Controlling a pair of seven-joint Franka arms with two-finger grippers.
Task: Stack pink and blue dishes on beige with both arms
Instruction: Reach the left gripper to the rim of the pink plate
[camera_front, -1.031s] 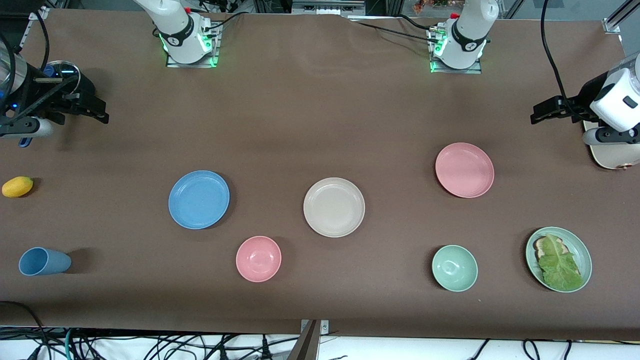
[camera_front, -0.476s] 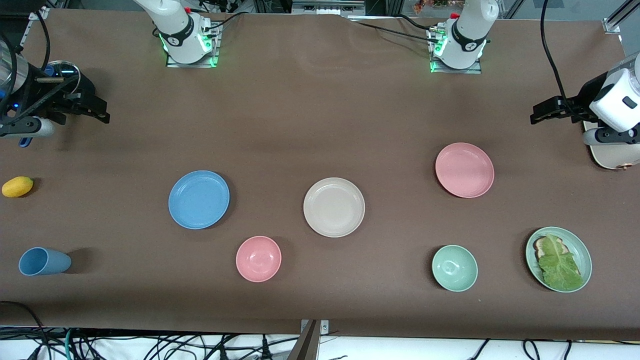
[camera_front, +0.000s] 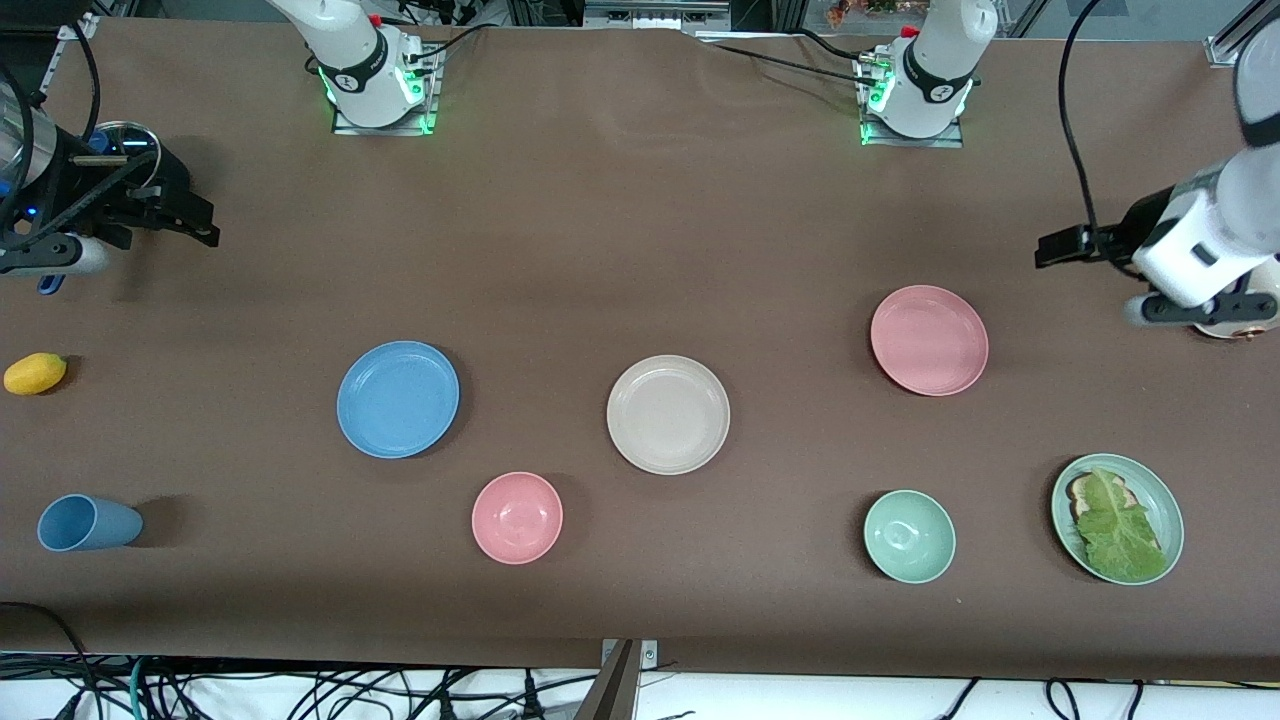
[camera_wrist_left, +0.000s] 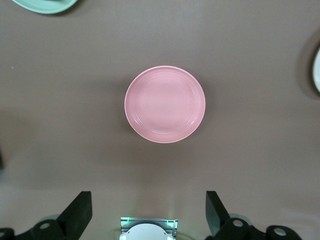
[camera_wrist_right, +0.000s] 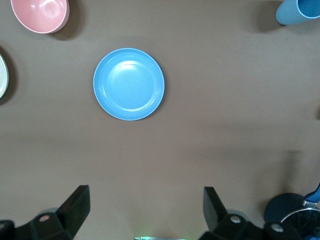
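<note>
The beige plate (camera_front: 668, 414) lies in the middle of the table. The light blue plate (camera_front: 398, 399) lies beside it toward the right arm's end, and the pink plate (camera_front: 929, 340) toward the left arm's end. All three are empty and apart from each other. My left gripper (camera_front: 1052, 248) hangs open over bare table between the pink plate and the table's end; in its wrist view the pink plate (camera_wrist_left: 165, 104) lies ahead of the open left gripper (camera_wrist_left: 147, 210). My right gripper (camera_front: 197, 226) hangs open over the table's other end; its wrist view shows the blue plate (camera_wrist_right: 129, 84) ahead of the right gripper (camera_wrist_right: 145, 210).
Near the front edge are a blue cup (camera_front: 88, 523) on its side, a pink bowl (camera_front: 517, 517), a green bowl (camera_front: 909, 536) and a pale green plate (camera_front: 1168, 505) with lettuce. A yellow fruit (camera_front: 35, 373) lies at the right arm's end.
The left arm has swung its gripper a little toward the table's middle, closer to the pink plate. The right arm has barely moved. No dish has moved.
</note>
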